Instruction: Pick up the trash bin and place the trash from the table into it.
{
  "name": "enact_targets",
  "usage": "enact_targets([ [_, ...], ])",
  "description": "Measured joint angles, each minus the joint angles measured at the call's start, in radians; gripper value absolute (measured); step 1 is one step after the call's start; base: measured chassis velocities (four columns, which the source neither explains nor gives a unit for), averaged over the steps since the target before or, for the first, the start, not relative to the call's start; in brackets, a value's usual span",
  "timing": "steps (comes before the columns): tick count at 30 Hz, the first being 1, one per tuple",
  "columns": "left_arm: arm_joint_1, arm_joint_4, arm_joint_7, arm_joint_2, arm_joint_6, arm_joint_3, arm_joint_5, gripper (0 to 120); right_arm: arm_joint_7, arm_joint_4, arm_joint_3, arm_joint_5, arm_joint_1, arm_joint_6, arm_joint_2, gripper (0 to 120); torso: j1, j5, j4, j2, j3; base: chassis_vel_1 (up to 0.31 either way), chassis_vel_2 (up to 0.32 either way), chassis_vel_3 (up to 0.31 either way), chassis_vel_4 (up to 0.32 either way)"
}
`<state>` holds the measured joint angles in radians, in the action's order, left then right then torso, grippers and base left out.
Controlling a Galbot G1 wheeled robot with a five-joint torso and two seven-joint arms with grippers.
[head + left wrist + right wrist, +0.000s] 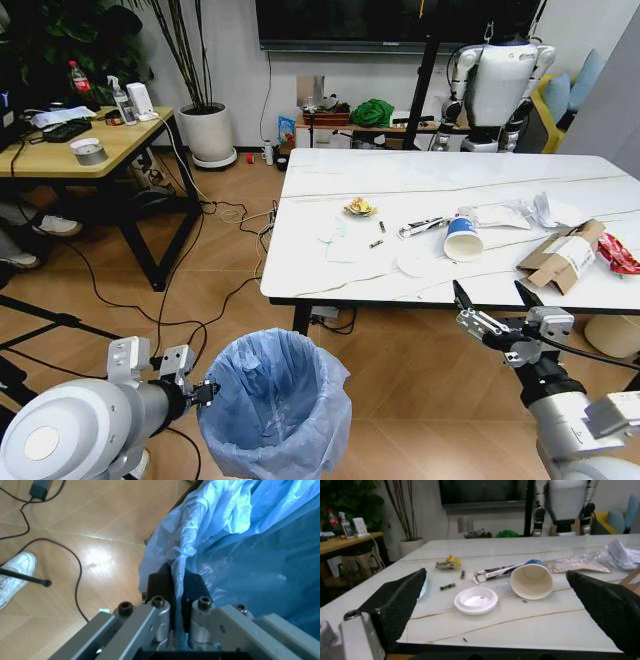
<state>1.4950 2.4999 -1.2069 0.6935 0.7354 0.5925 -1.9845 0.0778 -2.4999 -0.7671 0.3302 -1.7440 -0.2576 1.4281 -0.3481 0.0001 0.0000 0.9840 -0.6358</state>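
Head view: your left gripper (205, 392) clamps rim of trash bin (275, 405), bin at its 3 o'clock, on floor before table (330, 275). Right gripper (492, 300) spread wide, just short of table edge; paper cup (462, 239) at its 12 o'clock.

Left wrist view: blue bag film pinched between fingers (159, 620).

Right wrist view: jaws apart; paper cup (532, 581) and white lid (475, 600) lie between them, farther out on table.
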Motion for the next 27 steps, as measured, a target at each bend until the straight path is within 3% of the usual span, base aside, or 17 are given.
enact_targets([
  [10,-0.004,0.000,0.002,0.001,0.000,-0.003,0.005,0,-0.045,0.000,0.001,0.030,0.009,-0.049,0.000,100,-0.020,0.0000,0.0000,0.045,-0.024,0.000,0.000,0.000,0.000],
  [14,0.002,0.000,0.011,0.005,0.000,-0.003,0.016,0,-0.103,0.000,-0.004,0.107,0.027,-0.107,-0.023,100,-0.027,-0.0001,0.0000,0.061,-0.033,0.000,0.000,0.000,0.000],
  [22,0.003,0.000,0.048,0.005,0.000,-0.024,0.021,0,-0.190,0.000,-0.017,0.207,0.064,-0.200,-0.059,100,-0.028,0.0000,0.0000,0.062,-0.035,0.000,0.000,0.000,0.000],
  [27,0.043,0.000,0.145,0.003,0.000,-0.022,0.107,0,-0.254,0.001,-0.003,0.293,0.159,-0.289,-0.139,100,-0.027,0.0003,0.0000,0.059,-0.033,0.000,0.000,0.000,0.000],
])
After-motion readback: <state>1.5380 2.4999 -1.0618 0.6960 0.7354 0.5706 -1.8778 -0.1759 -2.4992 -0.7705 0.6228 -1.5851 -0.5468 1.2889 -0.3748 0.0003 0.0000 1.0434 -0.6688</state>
